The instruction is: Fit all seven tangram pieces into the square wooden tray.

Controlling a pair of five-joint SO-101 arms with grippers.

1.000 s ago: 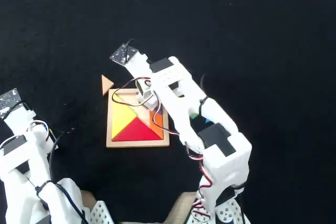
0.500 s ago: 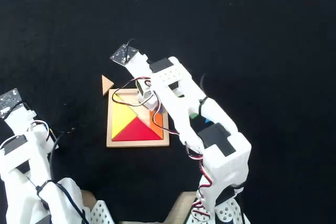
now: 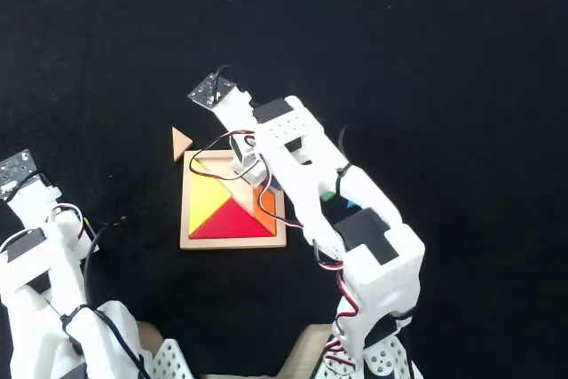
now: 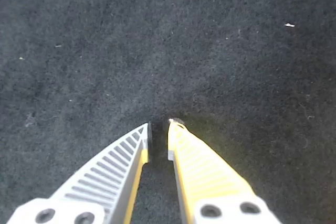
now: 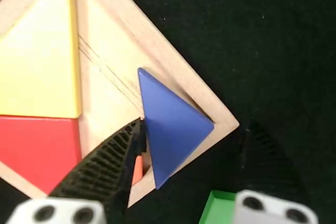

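About half the work looks done: in the high view the square wooden tray [image 3: 231,243] sits left of centre on the black desk [image 3: 444,86], with a yellow triangle [image 3: 206,200], a red triangle [image 3: 232,222] and an orange piece [image 3: 264,210] lying flat inside it. A small tan triangle [image 3: 180,142] lies on the desk just off the tray's upper-left corner, waiting to be placed. The right arm covers the tray's upper-right part there. The right wrist view shows what it hides: a blue triangle [image 5: 170,124] in that corner, its points seemingly riding on the rim rather than seated, bare tray floor beside it, and a green piece [image 5: 220,203] just outside the tray at the frame's bottom. The right gripper [image 5: 194,127] has its fingers spread wide around the blue triangle, one tip touching its edge, gripping nothing. The left gripper [image 4: 159,127] hangs over bare desk, fingers almost together and empty. I count seven pieces; the seventh, a light-blue one, lies right of the tray, partly behind the right arm.
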